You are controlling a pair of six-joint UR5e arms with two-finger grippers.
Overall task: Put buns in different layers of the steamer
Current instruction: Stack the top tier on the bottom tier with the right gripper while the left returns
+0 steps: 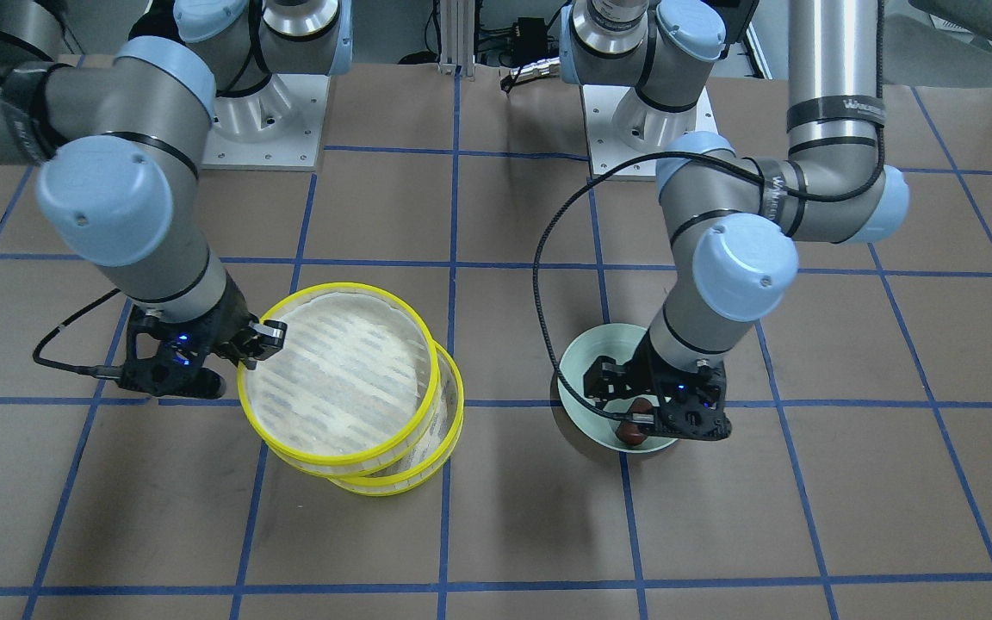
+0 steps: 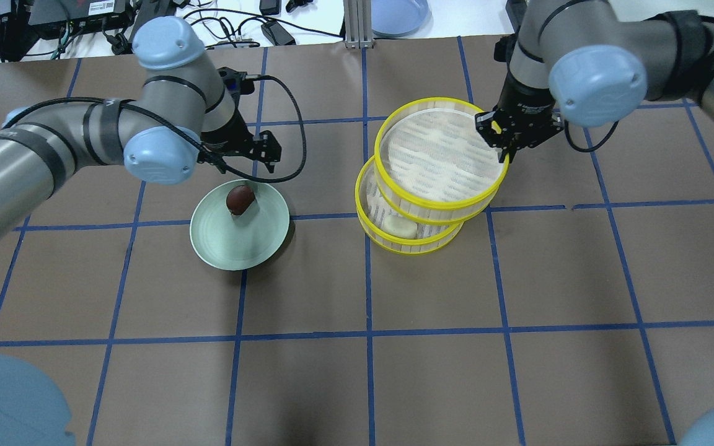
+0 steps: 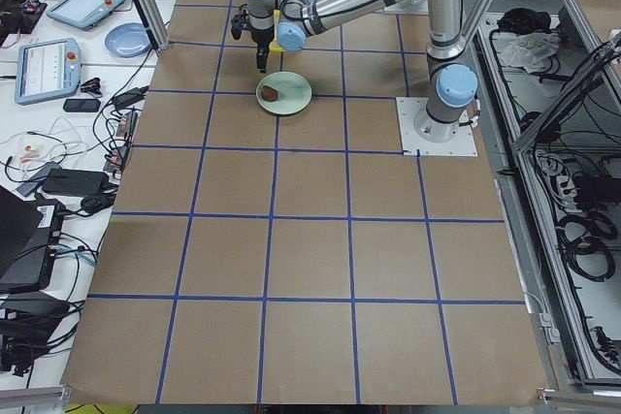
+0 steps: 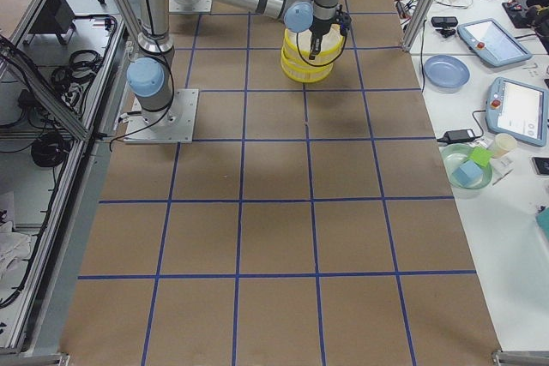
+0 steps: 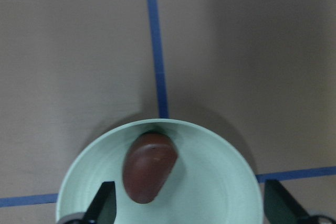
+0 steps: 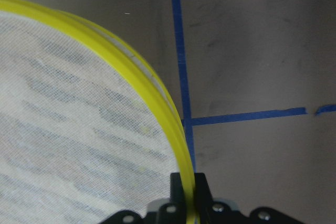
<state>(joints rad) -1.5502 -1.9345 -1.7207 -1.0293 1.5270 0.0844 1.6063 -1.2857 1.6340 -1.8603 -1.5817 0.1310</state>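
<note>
The steamer's top tray is empty and sits tilted and offset over the bottom tray. My right gripper is shut on the top tray's yellow rim. The cream-white bun lies in the bottom tray, partly covered by the top one. The dark reddish-brown bun lies on the pale green plate. My left gripper is open well above the plate. In the left wrist view the brown bun lies ahead of the gripper's left finger, and nothing touches it.
The brown paper table has blue tape grid lines. The left arm's black cable loops beside the plate. A blue dish and electronics lie beyond the table's far edge.
</note>
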